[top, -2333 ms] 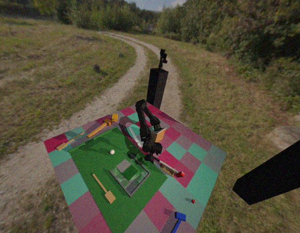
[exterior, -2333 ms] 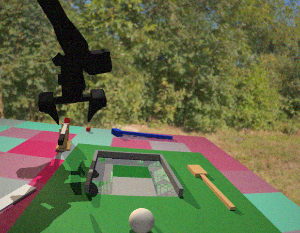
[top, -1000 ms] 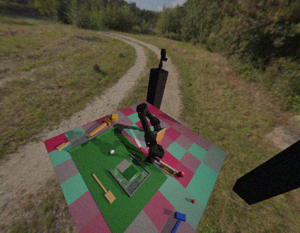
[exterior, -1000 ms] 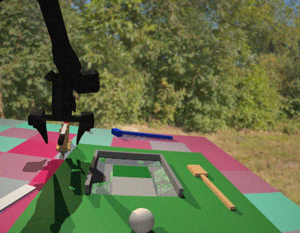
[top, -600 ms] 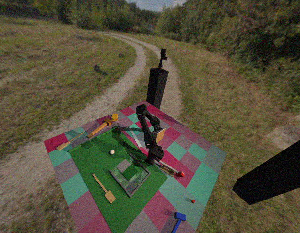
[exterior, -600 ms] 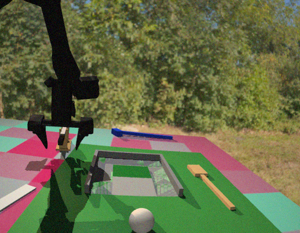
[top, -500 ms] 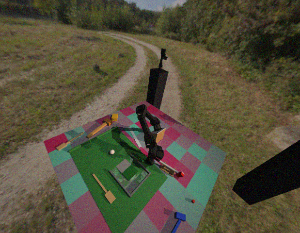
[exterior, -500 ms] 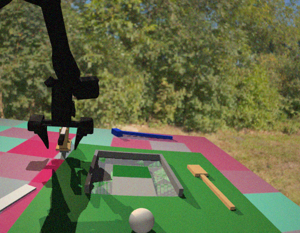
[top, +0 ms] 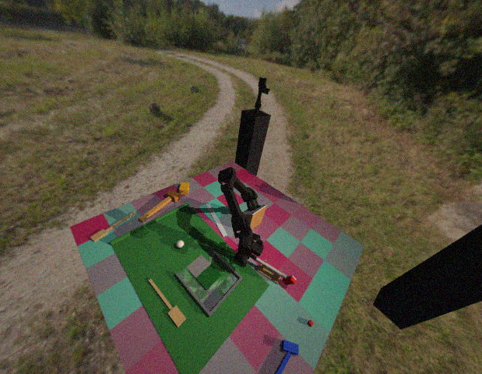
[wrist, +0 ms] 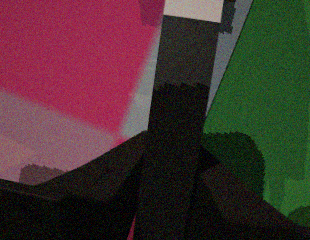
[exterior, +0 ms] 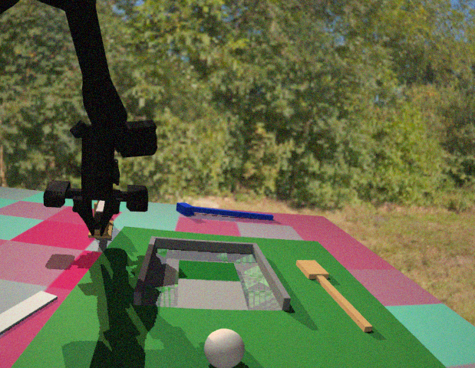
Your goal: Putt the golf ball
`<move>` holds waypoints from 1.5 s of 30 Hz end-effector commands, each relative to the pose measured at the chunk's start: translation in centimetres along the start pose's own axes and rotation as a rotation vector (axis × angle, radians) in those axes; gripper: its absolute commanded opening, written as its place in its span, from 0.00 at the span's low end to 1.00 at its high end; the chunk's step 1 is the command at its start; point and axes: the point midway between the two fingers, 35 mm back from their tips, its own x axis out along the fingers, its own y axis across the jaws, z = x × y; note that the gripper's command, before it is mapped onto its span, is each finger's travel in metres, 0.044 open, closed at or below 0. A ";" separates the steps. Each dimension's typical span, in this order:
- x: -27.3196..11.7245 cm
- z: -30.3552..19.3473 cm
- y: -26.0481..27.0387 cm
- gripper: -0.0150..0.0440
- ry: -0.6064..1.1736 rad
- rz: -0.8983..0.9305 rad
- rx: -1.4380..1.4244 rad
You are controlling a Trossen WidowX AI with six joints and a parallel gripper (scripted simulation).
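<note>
red putter (top: 272, 272) is lying near the tabletop's right edge, its shaft being pinched by the narrow black gripper (exterior: 98, 229).

Place: outdoor countryside clearing, set up as a small mini-golf course
Ground: rough grass (top: 72, 100) all round
Track: pale dirt path (top: 216, 104) curving away uphill
Backdrop: dense leafy trees (exterior: 268, 99), a patch of sky above
Play surface: checkered platform (top: 321, 257) carrying a green mat (top: 152, 257)
Course feature: grey-walled raised green (exterior: 209, 271) with ramp
</note>
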 end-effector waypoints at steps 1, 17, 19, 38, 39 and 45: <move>-0.1 0.0 0.0 0.25 0.000 -0.002 0.001; -9.6 2.7 -0.1 0.25 -0.004 0.000 -0.001; -9.7 2.7 0.0 0.25 -0.004 0.000 -0.001; -13.8 -8.8 -3.6 0.25 0.021 -0.077 0.552; -14.1 -9.6 -3.7 0.25 0.024 -0.082 0.589; -15.7 -14.4 -3.5 0.25 0.042 -0.109 0.806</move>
